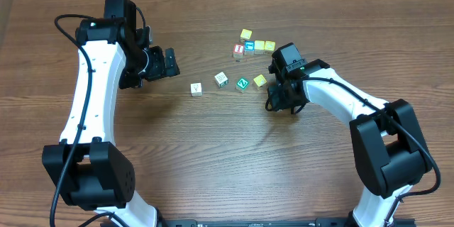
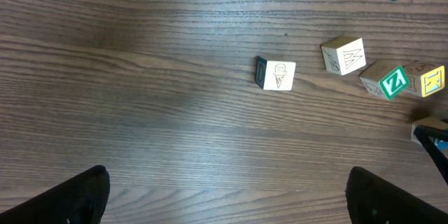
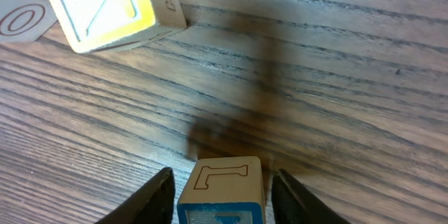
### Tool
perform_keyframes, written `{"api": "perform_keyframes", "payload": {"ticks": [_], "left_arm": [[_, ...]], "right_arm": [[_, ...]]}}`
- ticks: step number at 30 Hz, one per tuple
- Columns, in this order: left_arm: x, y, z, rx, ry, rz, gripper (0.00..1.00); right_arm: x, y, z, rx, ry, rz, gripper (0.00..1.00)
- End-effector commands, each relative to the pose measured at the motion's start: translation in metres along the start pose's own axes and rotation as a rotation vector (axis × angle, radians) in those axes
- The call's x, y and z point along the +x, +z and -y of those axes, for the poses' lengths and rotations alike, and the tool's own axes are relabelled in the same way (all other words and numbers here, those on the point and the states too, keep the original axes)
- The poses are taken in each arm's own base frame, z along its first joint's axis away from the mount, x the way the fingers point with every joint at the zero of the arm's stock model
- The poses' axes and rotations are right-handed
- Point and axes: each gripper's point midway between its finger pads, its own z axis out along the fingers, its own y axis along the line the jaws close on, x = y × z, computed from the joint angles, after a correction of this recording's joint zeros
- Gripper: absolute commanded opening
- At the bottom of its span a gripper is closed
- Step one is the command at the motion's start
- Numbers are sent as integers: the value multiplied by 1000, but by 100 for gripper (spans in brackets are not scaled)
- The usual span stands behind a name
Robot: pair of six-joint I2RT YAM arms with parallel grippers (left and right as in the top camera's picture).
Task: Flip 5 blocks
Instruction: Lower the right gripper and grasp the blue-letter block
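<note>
1. One teal-edged block (image 3: 221, 185) sits between the fingers (image 3: 157, 199) of the right hand (image 3: 222, 199). The hand is narrow, with a slim gap on each side (contact unclear, can't tell if gripped).
2. Progress: this looks like the pickup for a flip that is not yet done. The block faces don't show which of the five are already turned.
3. Pose: the right arm bends in from the right, hand pointing down, low over the surface (image 1: 213, 156).
4. Outward: the yellow block (image 1: 259, 80) is just beside the hand. Running leftward in a row are the green Z block (image 1: 242, 84), the M-marked whitish block (image 1: 221, 79) and the ice-cream block (image 1: 196, 89).
5. The left hand (image 1: 164, 62) is wide and empty, hovering near the ice-cream block.
</note>
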Motion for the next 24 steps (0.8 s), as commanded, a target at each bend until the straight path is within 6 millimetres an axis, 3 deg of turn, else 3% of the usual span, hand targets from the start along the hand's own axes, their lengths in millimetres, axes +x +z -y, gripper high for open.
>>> {"api": "perform_keyframes", "payload": {"ticks": [1, 8, 18, 20, 24], "left_arm": [[-6, 0, 0, -8, -8, 13, 100], [-6, 0, 0, -8, -8, 13, 100], [-6, 0, 0, -8, -8, 13, 100], [-6, 0, 0, -8, -8, 13, 100], [-6, 0, 0, -8, -8, 13, 100]], "right_arm": [[1, 0, -3, -4, 21, -9, 40], [4, -2, -6, -7, 73, -22, 33], [3, -15, -62, -33, 63, -17, 31], [14, -17, -78, -25, 123, -44, 31], [32, -17, -89, -4, 208, -95, 31]]}}
